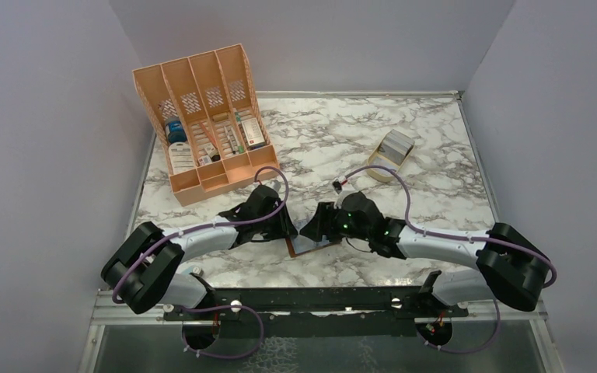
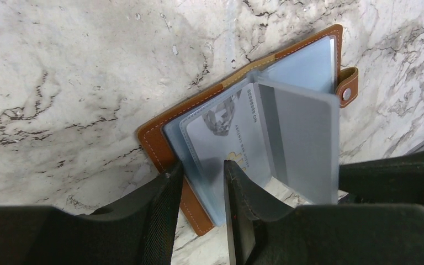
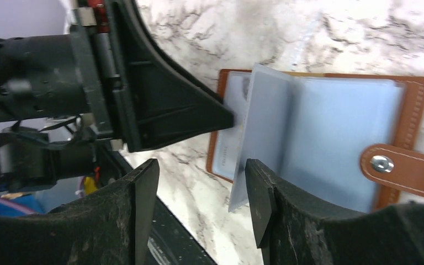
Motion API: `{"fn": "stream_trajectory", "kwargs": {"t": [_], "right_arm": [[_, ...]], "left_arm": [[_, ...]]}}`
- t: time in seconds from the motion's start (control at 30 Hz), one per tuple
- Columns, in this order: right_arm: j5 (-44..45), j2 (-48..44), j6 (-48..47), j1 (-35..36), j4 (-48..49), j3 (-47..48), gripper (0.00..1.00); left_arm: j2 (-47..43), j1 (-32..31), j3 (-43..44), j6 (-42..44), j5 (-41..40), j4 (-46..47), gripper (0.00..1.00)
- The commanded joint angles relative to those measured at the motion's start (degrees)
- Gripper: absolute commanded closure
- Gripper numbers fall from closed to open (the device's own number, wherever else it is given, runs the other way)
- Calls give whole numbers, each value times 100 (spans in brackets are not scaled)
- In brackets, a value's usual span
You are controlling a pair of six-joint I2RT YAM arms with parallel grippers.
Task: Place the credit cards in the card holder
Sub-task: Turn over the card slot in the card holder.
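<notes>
The brown leather card holder [image 1: 308, 247] lies open on the marble between my two grippers. In the left wrist view its cover [image 2: 154, 141] holds clear bluish sleeves, one with a pale credit card [image 2: 221, 132] in it, and another sleeve [image 2: 303, 143] stands upright. My left gripper [image 2: 203, 179] is narrowly open, its tips straddling the holder's left page. My right gripper [image 3: 201, 187] is open and empty, its right finger [image 3: 259, 193] beside the raised sleeve's edge [image 3: 254, 138]. The remaining credit cards [image 1: 396, 144] sit far right in a stand.
The tan wooden stand [image 1: 381, 171] is at the back right. A big orange slotted organiser [image 1: 202, 124] with small boxes and bottles stands at the back left. Grey walls enclose the table. A black rail [image 1: 319, 299] runs along the near edge.
</notes>
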Motion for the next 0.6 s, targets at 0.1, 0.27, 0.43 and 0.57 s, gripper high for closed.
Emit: {"fn": "stream_trajectory", "kwargs": {"t": [0.1, 0.27, 0.43, 0.57], "right_arm": [[-1040, 391, 129, 28, 878, 91, 41], [-1129, 609, 74, 31, 867, 152, 42], [-802, 474, -657, 31, -17, 645, 42], [-268, 352, -1605, 24, -913, 1158, 42]], "left_arm": [[-190, -13, 199, 108, -299, -584, 61], [-737, 23, 192, -65, -591, -1040, 52], [-1262, 33, 52, -151, -759, -1183, 44], [-1332, 33, 58, -84, -722, -1149, 43]]}}
